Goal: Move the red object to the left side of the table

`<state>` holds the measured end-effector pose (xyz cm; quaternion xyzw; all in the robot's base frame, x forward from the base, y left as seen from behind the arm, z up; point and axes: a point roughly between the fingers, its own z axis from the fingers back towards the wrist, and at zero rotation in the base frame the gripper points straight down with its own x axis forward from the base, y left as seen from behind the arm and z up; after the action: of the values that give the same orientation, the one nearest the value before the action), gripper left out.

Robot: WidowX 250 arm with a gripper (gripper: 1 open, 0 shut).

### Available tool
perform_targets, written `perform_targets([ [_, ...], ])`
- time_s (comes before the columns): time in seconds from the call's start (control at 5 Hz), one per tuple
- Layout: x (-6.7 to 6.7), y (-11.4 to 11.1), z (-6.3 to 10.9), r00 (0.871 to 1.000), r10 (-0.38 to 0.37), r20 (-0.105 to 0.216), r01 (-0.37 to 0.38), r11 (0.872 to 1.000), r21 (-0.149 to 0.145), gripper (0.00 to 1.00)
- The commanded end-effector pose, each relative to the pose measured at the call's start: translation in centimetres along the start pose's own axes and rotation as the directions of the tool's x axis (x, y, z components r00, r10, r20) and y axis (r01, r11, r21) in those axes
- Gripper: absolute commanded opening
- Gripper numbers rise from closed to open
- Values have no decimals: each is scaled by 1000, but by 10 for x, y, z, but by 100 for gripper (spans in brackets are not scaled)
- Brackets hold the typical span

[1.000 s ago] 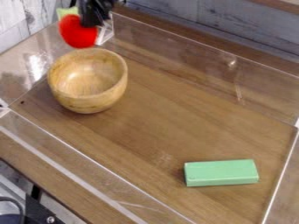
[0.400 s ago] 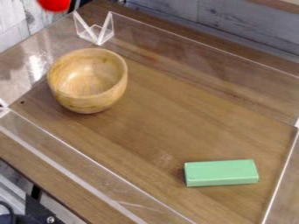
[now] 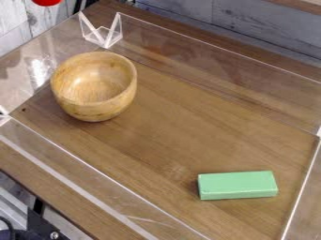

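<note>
One sliver of the red object [image 3: 47, 2] was seen at the very top edge of the view, up and to the left of the wooden bowl [image 3: 94, 85], cut off by the frame. No part of the gripper itself was shown; its jaws were taken to be pressed together, though what they clamped could not be told. The table [image 3: 189, 131] was edged by a low clear wall [image 3: 100, 30], whose corner stood just behind the bowl. A green block [image 3: 237, 185] was lain flat well away from the bowl, toward the near right.
</note>
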<state>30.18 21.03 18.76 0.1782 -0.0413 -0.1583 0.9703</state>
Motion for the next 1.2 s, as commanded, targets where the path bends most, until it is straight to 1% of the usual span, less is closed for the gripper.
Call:
perform_targets([
  [0.0,3,7,24,999,33,30,-35,996,77,0],
  [0.4,5,7,24,997,71,5,-71,990,120,0],
  [0.6,17,-20,25,996,-74,54,69,993,94,100],
  [0.8,30,-46,32,974,-194,117,185,979,81,100],
  [1.0,34,-73,33,959,-244,143,238,970,56,100],
])
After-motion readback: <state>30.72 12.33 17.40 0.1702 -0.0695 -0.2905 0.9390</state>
